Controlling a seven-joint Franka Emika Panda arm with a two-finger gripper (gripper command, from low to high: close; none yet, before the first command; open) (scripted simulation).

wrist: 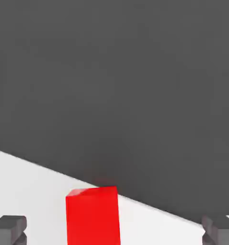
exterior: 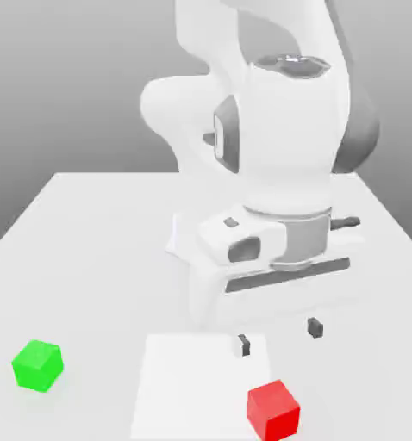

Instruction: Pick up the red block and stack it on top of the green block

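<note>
Nothing done yet. Red block (exterior: 273, 409) sits on table (exterior: 89, 258), lower right of exterior frame, untouched. Green block (exterior: 37, 365) lower left, well apart. Gripper (exterior: 277, 336) above and behind red, fingers spread wide, empty. Grasp, lift, carry, stack all remain.

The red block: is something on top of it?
Nothing rests on the red block; its top face is bare. The open end effector hangs above and behind it. The face underneath, against the table, is hidden.
</note>
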